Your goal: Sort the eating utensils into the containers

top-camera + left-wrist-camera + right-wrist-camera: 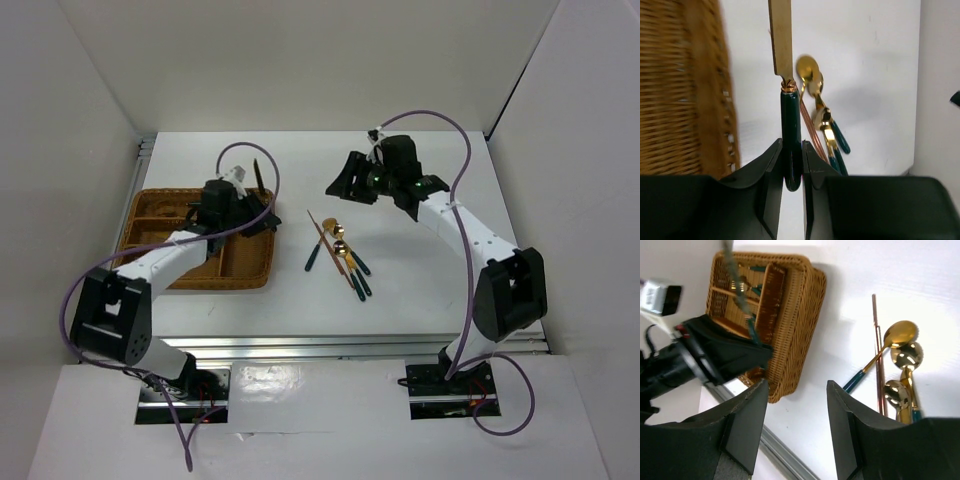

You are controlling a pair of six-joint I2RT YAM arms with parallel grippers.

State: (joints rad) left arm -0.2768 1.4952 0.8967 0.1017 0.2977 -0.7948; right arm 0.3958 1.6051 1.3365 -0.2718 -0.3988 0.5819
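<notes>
Top external view: the left jaws hang over the right side of the wicker tray (150, 215), clamped on the knife (258, 172), whose gold blade pokes out past the tray's far rim. On the left wrist camera I see both jaws pressed flat against the lower end of the knife's dark green handle (791, 120), with the blade running straight out of frame. In that view the knife sits just beside the tray's woven rim (715, 100), with white counter (300, 160) behind it, not a compartment.

The right jaws hover above the counter, well apart from the tray. On the right wrist camera they stand wide apart, with nothing between them.

The loose utensils lie together on the counter between the two arms. The spoons (340, 245) overlap each other, gold bowls toward the far side and green handles fanning toward me. The thin chopsticks (320, 233) lie among the spoons, touching them.

From the right wrist I can make out teal handles (757, 287) already lying in the tray's compartments, though I cannot tell which pieces they are.
</notes>
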